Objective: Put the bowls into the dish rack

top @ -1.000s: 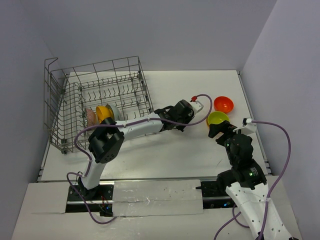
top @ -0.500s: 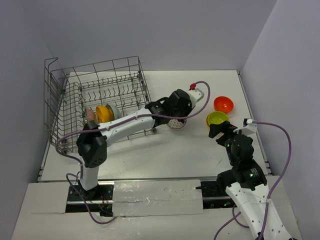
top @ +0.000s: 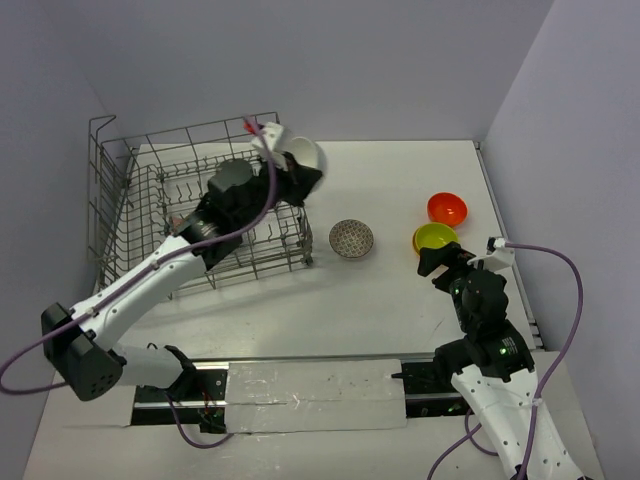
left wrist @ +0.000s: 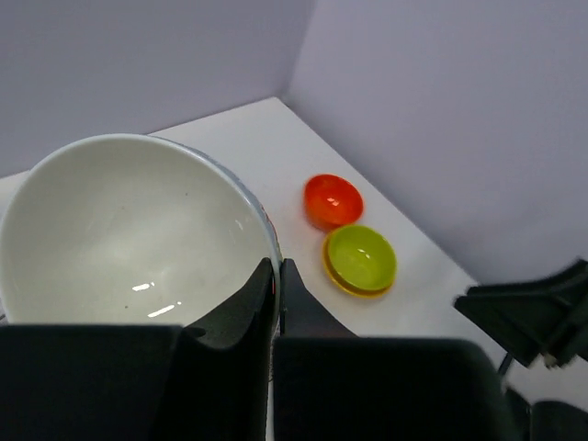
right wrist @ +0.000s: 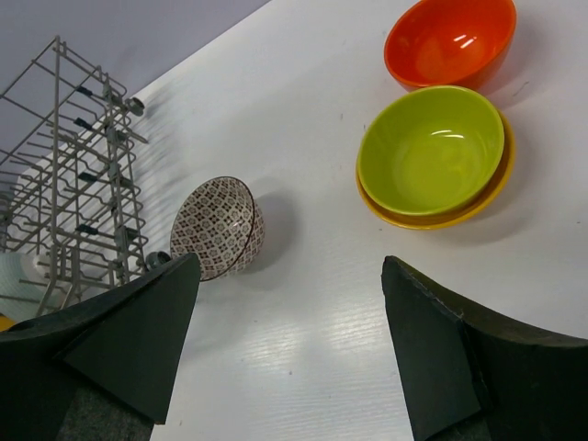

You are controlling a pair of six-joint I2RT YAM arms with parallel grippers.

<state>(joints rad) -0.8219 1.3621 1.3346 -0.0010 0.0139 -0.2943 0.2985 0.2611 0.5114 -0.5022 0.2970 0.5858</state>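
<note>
1. Four bowls sit outside the dish rack (top: pixel 110 230). The speckled bowl (top: pixel 351 238) is mid-table. Near the right edge are the red bowl (top: pixel 447 208) and the lime green bowl (top: pixel 436 237), which is nested in an orange bowl (right wrist: pixel 432 222).
2. Half a second ago the left gripper (left wrist: pixel 277 276) was low over the speckled bowl at the middle of the table (top: pixel 380 300). It has since swung up and away, and now hangs above the far right corner of the rack, which stands at the table's far left corner.
3. Its jaws are pinched narrow on the rim of the white bowl (top: pixel 300 155), held in the air above the rack's wall and tilted.
4. The speckled bowl is uncovered again and stands alone, apart from both arms.
5. The right gripper (top: pixel 437 262) has not moved: it hovers just near the lime green bowl with its jaws spread wide and nothing in them.
6. The task now looks to be in its carry-and-place step: the white bowl needs lowering between the tines. The left arm hides whatever is already in the rack.
</note>
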